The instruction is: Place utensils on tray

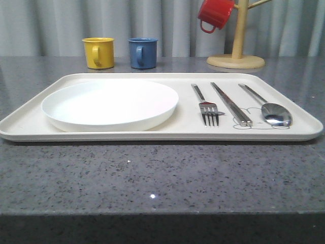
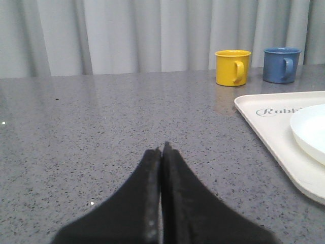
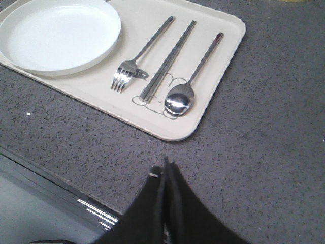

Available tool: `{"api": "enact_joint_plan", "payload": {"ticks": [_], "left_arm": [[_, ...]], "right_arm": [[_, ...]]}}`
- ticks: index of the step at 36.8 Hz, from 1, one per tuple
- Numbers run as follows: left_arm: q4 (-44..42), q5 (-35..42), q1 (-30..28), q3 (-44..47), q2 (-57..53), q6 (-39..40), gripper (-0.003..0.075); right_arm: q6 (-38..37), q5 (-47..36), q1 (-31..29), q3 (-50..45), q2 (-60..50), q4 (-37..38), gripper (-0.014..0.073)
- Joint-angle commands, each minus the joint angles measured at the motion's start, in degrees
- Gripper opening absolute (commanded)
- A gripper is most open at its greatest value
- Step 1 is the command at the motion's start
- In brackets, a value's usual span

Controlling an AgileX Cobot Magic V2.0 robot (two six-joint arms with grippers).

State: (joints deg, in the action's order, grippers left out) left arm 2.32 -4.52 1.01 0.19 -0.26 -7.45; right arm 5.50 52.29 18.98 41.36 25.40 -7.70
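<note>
The cream tray (image 1: 30, 122) (image 3: 213, 81) (image 2: 269, 137) lies across the middle of the grey table. On its right part rest the silver utensils side by side: a fork (image 1: 205, 105) (image 3: 137, 61), a pair of chopsticks (image 1: 231, 104) (image 3: 170, 58) and a spoon (image 1: 269, 109) (image 3: 190, 81). My left gripper (image 2: 162, 148) is shut and empty, low over bare table to the left of the tray. My right gripper (image 3: 163, 166) is shut and empty, near the table's front edge, in front of the tray's right corner.
A round white plate (image 1: 109, 104) (image 3: 56, 33) (image 2: 310, 132) fills the tray's left half. A yellow mug (image 1: 98, 52) (image 2: 233, 67) and a blue mug (image 1: 142, 52) (image 2: 281, 64) stand behind the tray. A wooden mug tree (image 1: 238, 46) with a red mug (image 1: 214, 13) stands at the back right.
</note>
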Motion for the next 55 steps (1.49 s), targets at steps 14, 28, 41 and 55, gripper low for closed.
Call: {"api": "enact_joint_plan", "payload": {"ticks": [14,28,41,55], "left_arm": [[-0.05,4.52,0.0,0.12,-1.25,0.76,-0.0018],[-0.05,4.52,0.0,0.12,-1.25,0.76,-0.0018],[-0.05,4.52,0.0,0.12,-1.25,0.76,-0.0018],[-0.05,4.52,0.0,0.12,-1.17,0.76,-0.0018]], "right_arm": [[0.43,-3.58,0.06,1.38,0.29,0.2,-0.0069],[0.43,-18.27,-4.76,-9.0,-6.69,4.18,-0.0069],[0.43,-54.99,-17.56,-40.63,-25.82,3.47,-0.0069],[0.37,-55.6,-17.33,-42.16,-27.05,3.25,-0.0069]]}}
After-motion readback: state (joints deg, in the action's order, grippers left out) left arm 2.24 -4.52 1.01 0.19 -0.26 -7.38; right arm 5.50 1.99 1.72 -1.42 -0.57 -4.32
